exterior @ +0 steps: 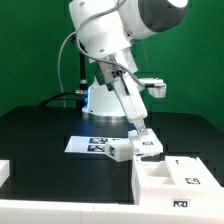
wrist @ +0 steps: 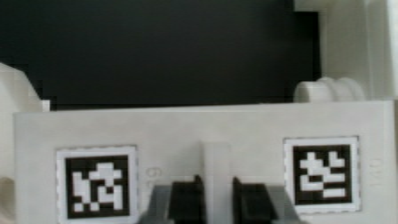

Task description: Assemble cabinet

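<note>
My jaws are squeezed together. The white block (wrist: 205, 135) sits just ahead of them, its long side running across them.

Readable text: only faint embossed digits; no letters or brand names show.
white panel (wrist: 199, 130): two black-and-white square tags (wrist: 98, 182), faint embossed digits beside them.
marker board (exterior: 90, 146): square tags, patterns blurred.
cabinet box (exterior: 150, 172), near the front edge of the tabletop (exterior: 40, 130): two square tags, no wording.
</note>
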{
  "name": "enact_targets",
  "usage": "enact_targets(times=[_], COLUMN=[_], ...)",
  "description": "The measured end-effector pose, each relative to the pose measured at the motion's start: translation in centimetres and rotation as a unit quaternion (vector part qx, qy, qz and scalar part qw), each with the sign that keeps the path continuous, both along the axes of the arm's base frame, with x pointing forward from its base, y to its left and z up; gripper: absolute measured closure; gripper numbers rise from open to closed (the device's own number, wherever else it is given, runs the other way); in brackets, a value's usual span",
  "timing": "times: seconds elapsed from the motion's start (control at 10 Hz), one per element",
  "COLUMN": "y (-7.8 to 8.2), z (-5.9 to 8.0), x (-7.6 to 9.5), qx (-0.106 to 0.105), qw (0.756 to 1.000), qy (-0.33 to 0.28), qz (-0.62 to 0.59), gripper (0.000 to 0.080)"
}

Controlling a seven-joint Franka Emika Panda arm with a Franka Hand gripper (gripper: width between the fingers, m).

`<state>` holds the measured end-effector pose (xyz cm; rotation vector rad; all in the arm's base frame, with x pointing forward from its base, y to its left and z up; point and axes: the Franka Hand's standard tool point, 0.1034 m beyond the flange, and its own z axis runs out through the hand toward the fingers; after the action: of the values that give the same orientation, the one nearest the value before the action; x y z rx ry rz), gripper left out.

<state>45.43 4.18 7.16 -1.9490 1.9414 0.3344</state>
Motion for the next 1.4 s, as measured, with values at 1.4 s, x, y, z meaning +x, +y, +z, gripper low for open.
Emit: enact_targets(times=[1.4], y=[0.8], z=[-0.9], x=[2.4], qx=[-0.006], qw=[1.000], qy=[0.010], qz=[-0.002], gripper=[0.0734])
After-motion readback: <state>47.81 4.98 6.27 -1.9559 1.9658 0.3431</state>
